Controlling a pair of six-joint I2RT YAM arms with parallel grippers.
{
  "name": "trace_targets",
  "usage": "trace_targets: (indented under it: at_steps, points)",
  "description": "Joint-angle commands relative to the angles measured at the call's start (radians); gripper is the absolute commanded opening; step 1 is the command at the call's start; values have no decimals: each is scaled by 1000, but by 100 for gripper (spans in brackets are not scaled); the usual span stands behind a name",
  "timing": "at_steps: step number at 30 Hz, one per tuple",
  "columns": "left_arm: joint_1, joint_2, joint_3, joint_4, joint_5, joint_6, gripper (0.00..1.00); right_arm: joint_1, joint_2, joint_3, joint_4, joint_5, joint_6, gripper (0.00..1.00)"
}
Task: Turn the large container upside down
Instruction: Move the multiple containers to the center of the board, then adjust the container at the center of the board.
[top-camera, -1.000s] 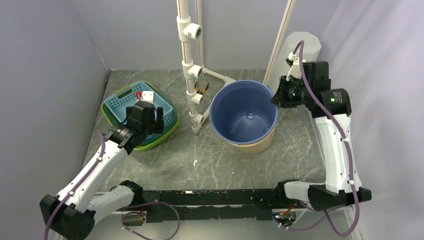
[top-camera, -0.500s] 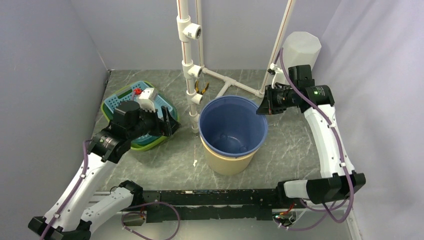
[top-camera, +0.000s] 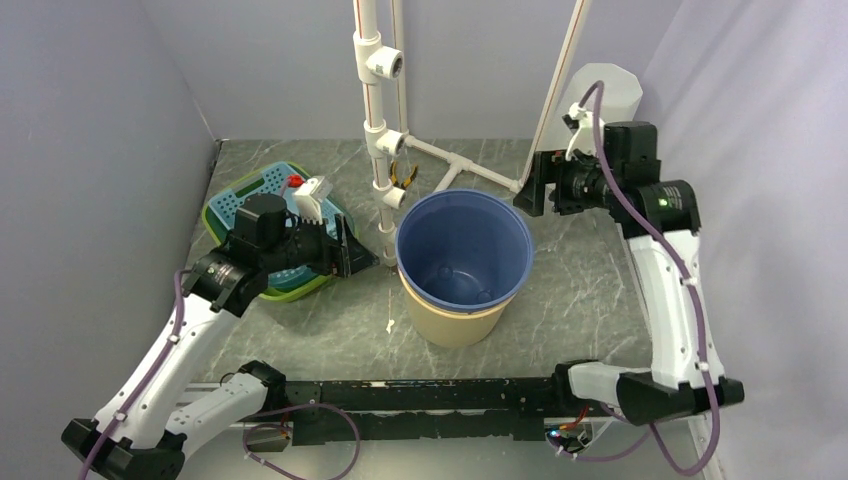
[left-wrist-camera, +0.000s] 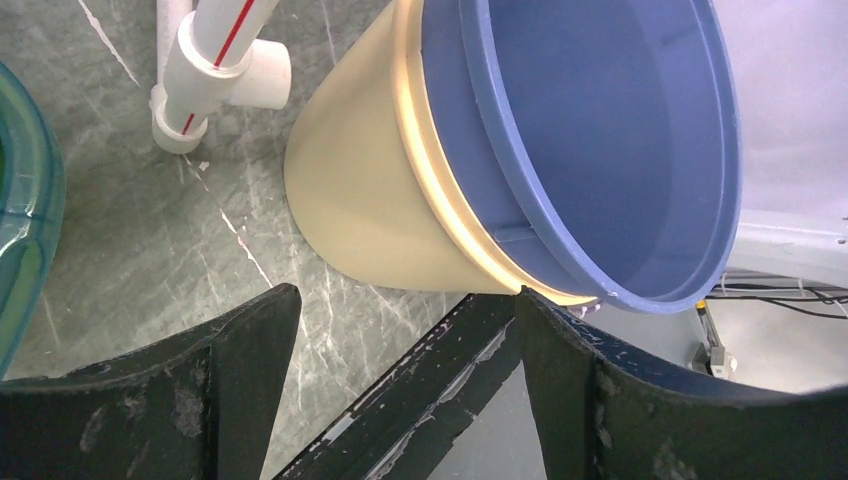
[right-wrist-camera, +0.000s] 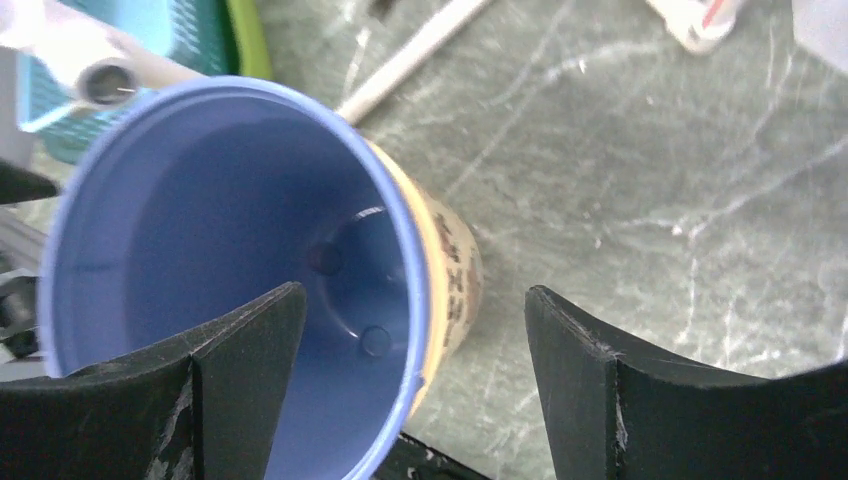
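Note:
The large container (top-camera: 463, 265) is a blue tub nested in a cream outer one, standing mouth up at the table's middle. My right gripper (top-camera: 533, 192) hovers open just beyond its far-right rim, holding nothing. In the right wrist view the blue rim (right-wrist-camera: 400, 230) runs between the spread fingers of that gripper (right-wrist-camera: 415, 292), apart from both. My left gripper (top-camera: 352, 256) is open, level with the container's left side and a short way off. The left wrist view shows the cream wall (left-wrist-camera: 360, 190) ahead of the open left gripper (left-wrist-camera: 402, 295).
A green and teal basket (top-camera: 232, 208) sits under the left arm at the left. A white pipe frame (top-camera: 385, 150) stands just behind and left of the container, one pipe running along the table to the back right. A white block (top-camera: 610, 90) stands at the back right. A black rail (top-camera: 420, 390) edges the front.
The right gripper was shut on the container's rim and has opened and drawn back. The container went from tilted at the back to upright nearer the front left. The left gripper moved right toward it.

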Motion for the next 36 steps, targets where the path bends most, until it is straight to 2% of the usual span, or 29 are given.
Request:
trace_targets:
  at_steps: [1,4,10,13,19,22,28,36]
  points:
    - [2,6,-8,56,39,-28,84,48,-83,97,56,-102,32,84]
    - [2,17,-29,73,27,-54,84,223,-58,122,41,-43,33,84]
    - [2,37,-35,78,-6,-75,84,649,55,142,0,212,-11,80]
    - [2,47,-35,75,-13,-93,84,763,86,168,25,234,-35,79]
    - [2,51,-70,110,12,-134,84,913,146,197,14,244,-81,73]
    - [2,53,-79,92,20,-138,84,963,170,188,-5,276,-106,67]
    - [2,30,-110,92,34,-171,85,979,187,168,-11,295,-114,60]
    - [2,-17,-200,177,139,-285,85,983,195,117,4,310,-109,52]
